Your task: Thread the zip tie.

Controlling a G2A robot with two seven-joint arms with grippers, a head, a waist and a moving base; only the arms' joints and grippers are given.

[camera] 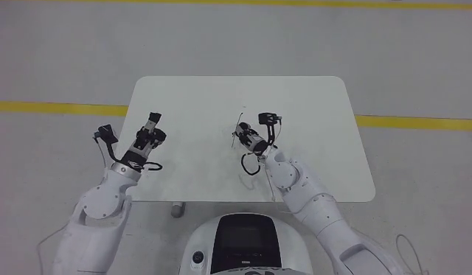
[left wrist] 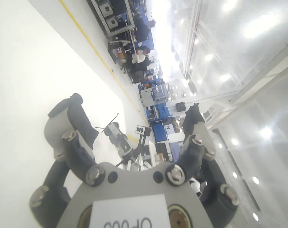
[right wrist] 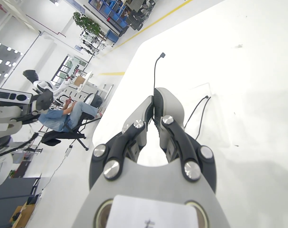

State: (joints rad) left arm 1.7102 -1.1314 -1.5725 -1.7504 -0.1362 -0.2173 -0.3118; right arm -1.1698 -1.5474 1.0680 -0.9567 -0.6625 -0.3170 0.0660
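A thin black zip tie stands out past my right gripper's fingertips, its small square head at the far end. My right gripper is shut on this tie above the white table. A second black strand curves beside the fingers; I cannot tell whether it belongs to the same tie. From above, the right gripper hovers near the table's middle with the zip tie poking away from it. My left gripper is open and holds nothing; it hangs over the table's left side, apart from the tie.
The white table has rounded corners and a bare far half. Yellow floor lines run beyond it. The left wrist view shows the right gripper farther off with the zip tie.
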